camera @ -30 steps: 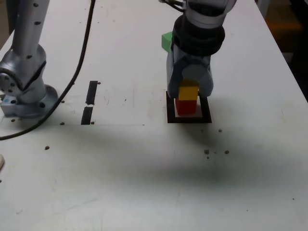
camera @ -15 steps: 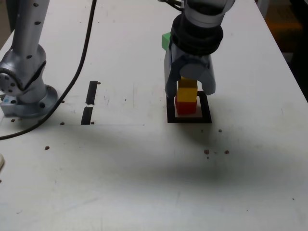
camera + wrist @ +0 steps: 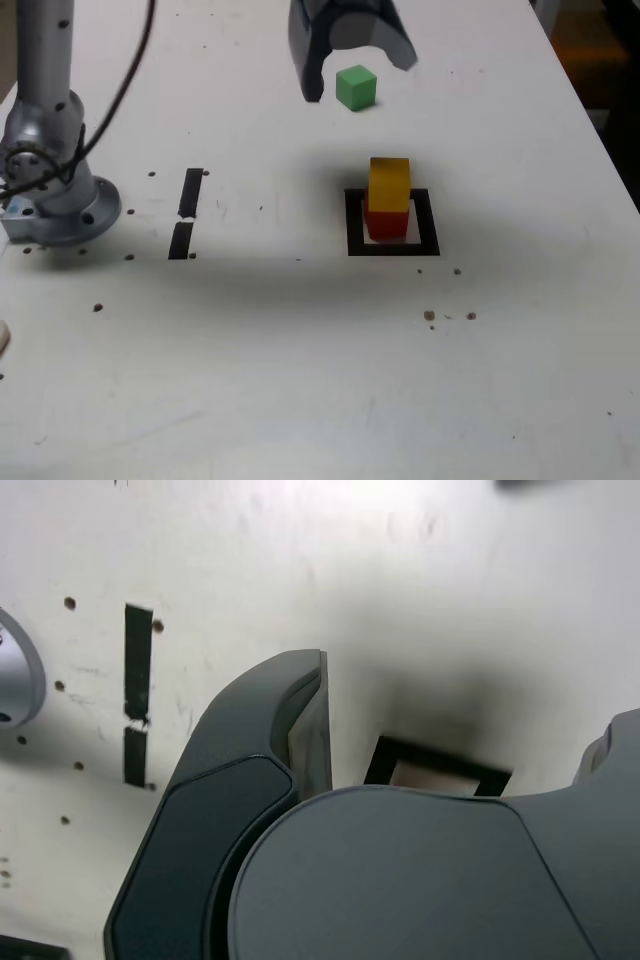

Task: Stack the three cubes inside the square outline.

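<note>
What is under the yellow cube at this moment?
The yellow cube sits on the red cube, which stands inside the square outline. The white centre beneath the red cube is covered.

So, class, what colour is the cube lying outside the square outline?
Green, clearest in the exterior view.

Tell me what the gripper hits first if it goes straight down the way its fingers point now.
Probably bare table. The open gripper hangs with its fingers pointing down near the green cube, which shows between them in the exterior view; depth is unclear, so it may instead come down around or onto that cube.
</note>
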`<action>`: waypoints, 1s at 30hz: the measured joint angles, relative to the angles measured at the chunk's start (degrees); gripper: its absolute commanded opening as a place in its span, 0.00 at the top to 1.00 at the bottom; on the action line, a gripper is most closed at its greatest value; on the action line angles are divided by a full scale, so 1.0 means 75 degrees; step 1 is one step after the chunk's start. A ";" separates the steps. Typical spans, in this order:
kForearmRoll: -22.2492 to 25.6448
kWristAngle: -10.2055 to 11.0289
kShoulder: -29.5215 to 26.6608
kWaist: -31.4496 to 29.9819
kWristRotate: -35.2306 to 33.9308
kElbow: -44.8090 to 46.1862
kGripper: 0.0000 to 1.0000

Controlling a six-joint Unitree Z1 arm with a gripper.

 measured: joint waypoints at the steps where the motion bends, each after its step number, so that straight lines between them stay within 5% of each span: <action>1: -0.0001 0.0019 0.0045 0.0265 -0.0003 0.0000 0.00; 12: -0.0111 0.0585 0.1129 0.1352 -0.0555 -0.0726 0.00; 19: -0.0256 0.0387 0.2119 0.1498 -0.0447 -0.1349 0.01; 23: -0.0263 0.0034 0.2433 0.1751 -0.0065 -0.1397 0.01; 30: -0.0418 0.0061 0.2566 0.1985 0.0204 -0.1390 0.00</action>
